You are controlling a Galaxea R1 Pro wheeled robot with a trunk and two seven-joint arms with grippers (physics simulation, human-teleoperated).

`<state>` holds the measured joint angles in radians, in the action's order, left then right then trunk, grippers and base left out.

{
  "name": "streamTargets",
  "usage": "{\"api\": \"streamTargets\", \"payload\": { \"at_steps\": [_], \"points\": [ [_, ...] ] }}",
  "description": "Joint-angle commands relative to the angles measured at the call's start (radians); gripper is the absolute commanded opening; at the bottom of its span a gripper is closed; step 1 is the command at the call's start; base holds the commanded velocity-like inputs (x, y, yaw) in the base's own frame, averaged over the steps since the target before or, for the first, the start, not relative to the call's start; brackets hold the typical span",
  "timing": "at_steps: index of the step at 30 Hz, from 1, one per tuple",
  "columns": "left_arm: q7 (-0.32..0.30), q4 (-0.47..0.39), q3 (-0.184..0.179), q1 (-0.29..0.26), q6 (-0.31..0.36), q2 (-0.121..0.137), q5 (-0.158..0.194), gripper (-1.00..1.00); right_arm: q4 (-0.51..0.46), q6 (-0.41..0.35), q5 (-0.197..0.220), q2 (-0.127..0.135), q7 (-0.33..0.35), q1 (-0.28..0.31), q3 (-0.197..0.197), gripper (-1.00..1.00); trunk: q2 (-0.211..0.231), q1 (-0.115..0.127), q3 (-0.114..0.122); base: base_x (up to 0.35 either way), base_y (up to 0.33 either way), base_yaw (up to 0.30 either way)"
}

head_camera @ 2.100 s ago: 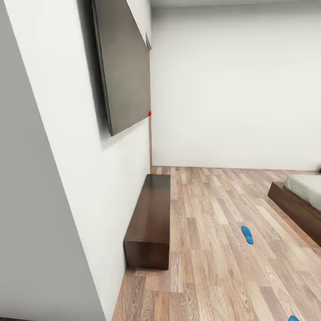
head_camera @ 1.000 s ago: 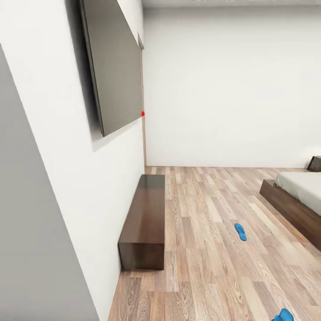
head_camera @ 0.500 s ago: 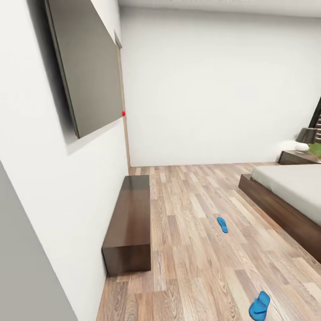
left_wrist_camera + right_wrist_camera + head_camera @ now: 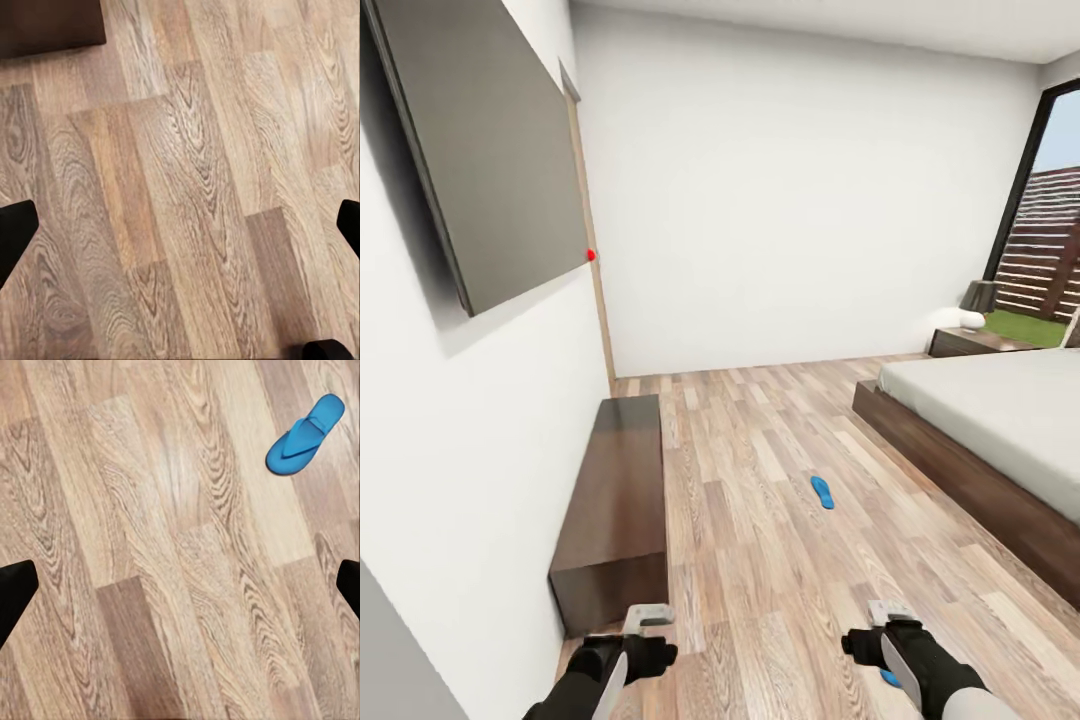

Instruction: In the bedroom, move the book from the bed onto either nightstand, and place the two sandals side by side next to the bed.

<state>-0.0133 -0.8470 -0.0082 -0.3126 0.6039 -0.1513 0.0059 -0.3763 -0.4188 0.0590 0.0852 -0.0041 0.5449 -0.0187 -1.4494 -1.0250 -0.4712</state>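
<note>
- The bedroom has plain white walls and a light brown wood-plank floor (image 4: 760, 520) that runs from right under the robot to the far wall.
- Nearest, at the bottom of the head view, both arms reach forward and low over the planks. The left tool (image 4: 645, 625) and the right tool (image 4: 888, 615) each point down at the floor.
- In the left wrist view, the left tool's dark fingertips (image 4: 15, 229) sit at opposite edges of the picture, spread wide and released, with nothing between them but bare planks.
- The right tool's fingertips (image 4: 15, 585) are likewise far apart in the right wrist view, released and empty.
- One blue sandal (image 4: 304, 435) lies flat on the floor near the right tool, clear of its fingers. In the head view, a sliver of it peeks out beside the right forearm.
- Along the left wall stands a long low dark wooden bench (image 4: 615, 490), its near end just ahead of the left tool.
- Farther out, the second sandal (image 4: 821, 491) lies alone in the open floor, between the bench and the bed, well apart from the first.
- The bed (image 4: 1000, 420) fills the right side: dark brown frame, pale mattress. I cannot see the book from here.
- Beyond the bed's far corner is the nightstand (image 4: 970, 342), carrying a small lamp (image 4: 977, 303).
- A large dark panel (image 4: 490, 150) hangs on the left wall, with a small red dot at its lower corner.
- At the far right, a tall dark-framed window (image 4: 1050, 240) shows a slatted fence and grass.
</note>
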Motion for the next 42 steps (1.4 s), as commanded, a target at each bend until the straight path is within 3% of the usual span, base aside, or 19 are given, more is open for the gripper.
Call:
{"api": "streamTargets", "payload": {
  "at_steps": [1, 4, 6, 10, 11, 19, 29, 37, 42],
  "points": [
    [-0.002, -0.019, 0.0, -0.001, 0.009, -0.001, 0.004, 1.0, -0.028, -0.023, 0.006, 0.0, 0.0, 0.004, -0.003, 1.0, -0.001, 0.0, -0.002, 0.0, 0.0, -0.261],
    [-0.003, -0.041, 0.001, 0.001, 0.009, 0.0, 0.039, 1.0, -0.084, -0.058, 0.005, 0.0, 0.0, 0.008, -0.003, 1.0, -0.001, 0.0, -0.003, 0.0, 0.0, -0.261],
    [0.002, -0.027, 0.001, 0.006, 0.005, 0.003, 0.088, 1.0, -0.115, -0.076, 0.005, 0.001, -0.001, 0.007, -0.004, 1.0, -0.001, 0.0, -0.004, 0.0, 0.0, -0.261],
    [0.006, -0.005, 0.002, 0.008, -0.016, 0.008, 0.129, 1.0, -0.131, -0.084, 0.004, 0.001, -0.008, -0.001, -0.003, 1.0, -0.001, 0.0, -0.006, 0.0, 0.0, -0.261],
    [0.007, 0.004, 0.001, 0.01, -0.033, 0.009, 0.147, 1.0, -0.137, -0.082, 0.004, 0.0, -0.043, -0.014, -0.003, 1.0, -0.001, 0.0, -0.006, 0.0, 0.0, -0.261],
    [0.009, 0.01, -0.002, 0.01, -0.048, 0.008, 0.154, 1.0, -0.14, -0.079, 0.006, -0.001, -0.083, -0.024, -0.008, 1.0, -0.001, 0.0, -0.011, 0.124, 0.0, -0.261],
    [0.01, 0.012, -0.002, 0.01, -0.052, 0.009, 0.154, 1.0, -0.14, -0.078, 0.006, -0.002, -0.092, -0.026, -0.047, 1.0, -0.001, 0.0, -0.016, 0.294, 0.0, -0.261],
    [0.01, 0.012, -0.002, 0.01, -0.052, 0.009, 0.154, 1.0, -0.139, -0.079, 0.007, -0.004, -0.097, -0.026, -0.053, 1.0, -0.001, 0.0, -0.019, 0.325, 0.0, -0.261],
    [0.009, 0.014, -0.002, 0.01, -0.052, 0.009, 0.153, 1.0, -0.139, -0.079, 0.008, -0.013, -0.143, -0.026, -0.089, 1.0, -0.001, 0.0, -0.022, 0.327, 0.0, -0.261]
  ]
}}
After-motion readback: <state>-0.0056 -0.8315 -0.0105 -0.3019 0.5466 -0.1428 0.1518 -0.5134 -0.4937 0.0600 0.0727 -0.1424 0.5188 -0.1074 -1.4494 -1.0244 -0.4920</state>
